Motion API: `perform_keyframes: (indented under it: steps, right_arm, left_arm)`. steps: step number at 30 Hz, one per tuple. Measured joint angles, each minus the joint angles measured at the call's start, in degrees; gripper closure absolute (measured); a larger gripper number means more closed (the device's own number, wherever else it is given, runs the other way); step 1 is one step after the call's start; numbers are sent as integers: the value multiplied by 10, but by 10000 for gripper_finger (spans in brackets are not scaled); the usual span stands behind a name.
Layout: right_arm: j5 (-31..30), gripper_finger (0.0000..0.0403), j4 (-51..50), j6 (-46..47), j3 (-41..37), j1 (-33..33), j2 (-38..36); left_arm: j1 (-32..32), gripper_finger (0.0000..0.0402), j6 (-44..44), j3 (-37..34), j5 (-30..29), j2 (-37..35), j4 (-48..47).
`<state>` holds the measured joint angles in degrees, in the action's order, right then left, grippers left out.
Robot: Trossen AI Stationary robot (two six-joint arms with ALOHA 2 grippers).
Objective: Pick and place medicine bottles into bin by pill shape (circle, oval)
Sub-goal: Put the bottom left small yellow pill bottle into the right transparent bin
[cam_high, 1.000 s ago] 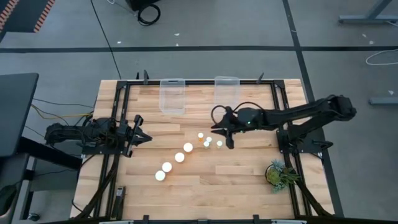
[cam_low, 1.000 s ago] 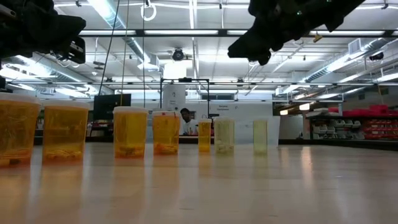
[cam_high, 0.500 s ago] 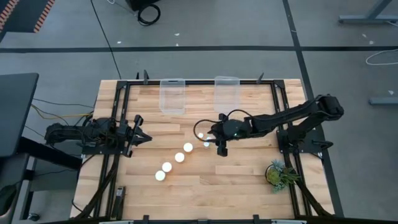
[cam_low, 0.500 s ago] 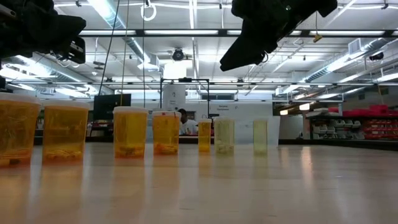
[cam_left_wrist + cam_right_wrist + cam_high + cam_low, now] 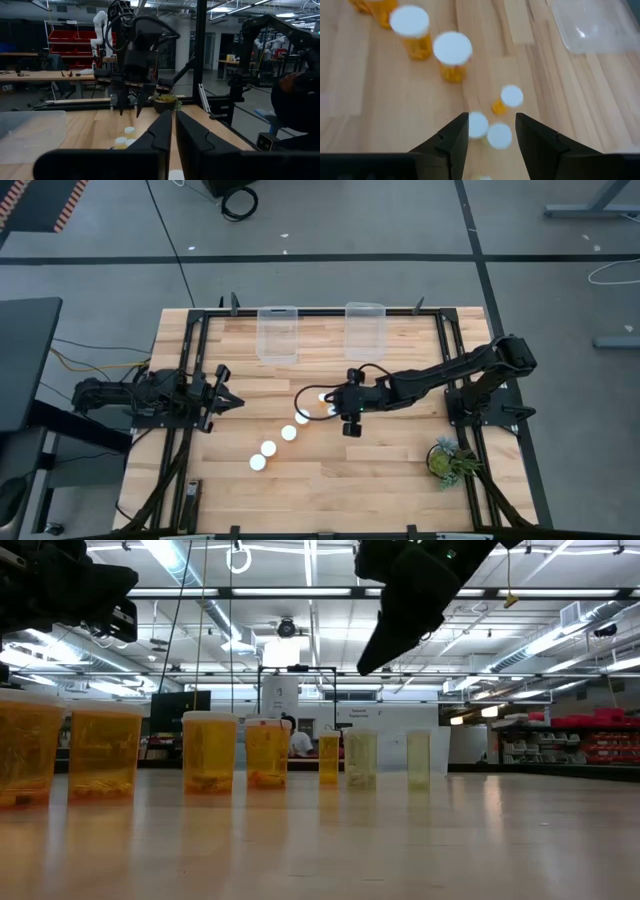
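Looking straight down, the wooden table [image 5: 330, 480] carries a diagonal line of white-capped medicine bottles [image 5: 288, 433] running from near the front centre up toward the middle. The right gripper [image 5: 341, 402] is stretched out over the upper end of that line, above the small bottles, holding nothing. The left gripper [image 5: 232, 401] waits at the table's left side, well apart from the bottles. Two clear bins [image 5: 277, 333] stand side by side at the far edge, and a small potted plant [image 5: 447, 459] sits near the front right corner.

At table height, the amber bottles [image 5: 209, 752] stand upright in a row, larger ones nearer, smaller and paler ones farther along. The right gripper [image 5: 375, 658] hangs well above them, touching none.

From the left wrist, the left gripper's fingers [image 5: 162, 132] are pressed together with nothing between them; the right gripper [image 5: 129, 106] shows farther off, pointing down over white caps [image 5: 129, 130].

From the right wrist, the fingers [image 5: 455, 135] stand apart and empty, with three small caps [image 5: 499, 135] in and just beyond the gap and two larger bottles [image 5: 452, 54] farther off. A clear bin's corner [image 5: 590, 25] shows at the edge.
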<state>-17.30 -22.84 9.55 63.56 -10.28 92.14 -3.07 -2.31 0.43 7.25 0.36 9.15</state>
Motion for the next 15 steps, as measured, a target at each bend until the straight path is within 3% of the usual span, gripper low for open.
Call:
perform_keyframes:
  steps: [15]
  right_arm:
    - [-31,233,-52,50,-2,0,19]
  left_arm:
    - [0,372,0,0,0,0,0]
